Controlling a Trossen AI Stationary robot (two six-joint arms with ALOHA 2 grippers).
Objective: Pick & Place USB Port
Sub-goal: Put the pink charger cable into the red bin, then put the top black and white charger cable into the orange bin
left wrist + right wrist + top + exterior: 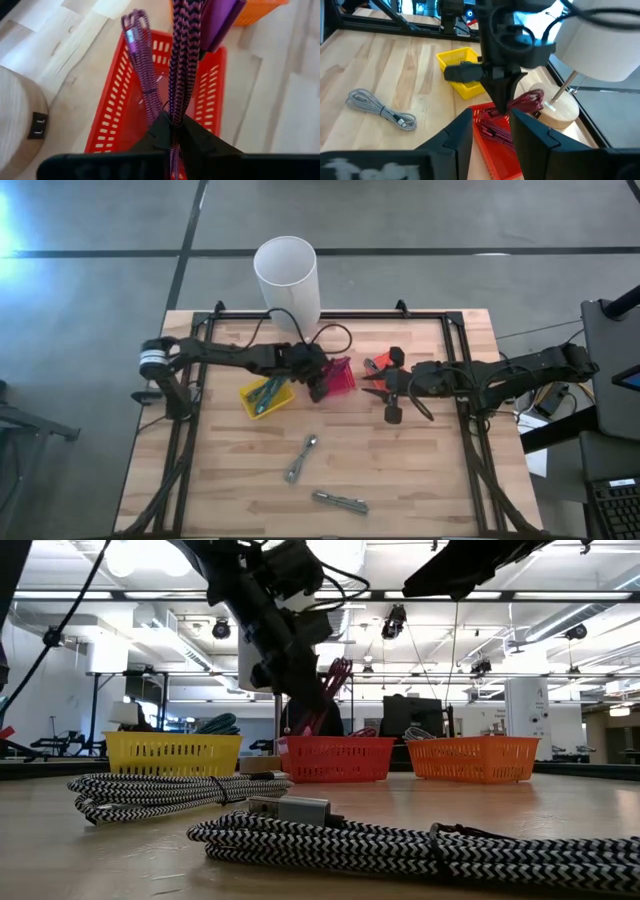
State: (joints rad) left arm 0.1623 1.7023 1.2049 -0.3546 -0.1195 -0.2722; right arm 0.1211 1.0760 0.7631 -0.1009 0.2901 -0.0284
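your left gripper [172,131] is pinched tight on the purple braided usb cable [182,60], dangling over the red basket [117,125]. it's light and floppy, so grip near the plug. your right gripper [491,131] waits just beside, spread and empty.

A grey concrete floor [90,330] crossed by dark lines surrounds the light wooden table [420,470], while white ceiling beams [560,595] with bright lamps span the room at twelve o'clock.
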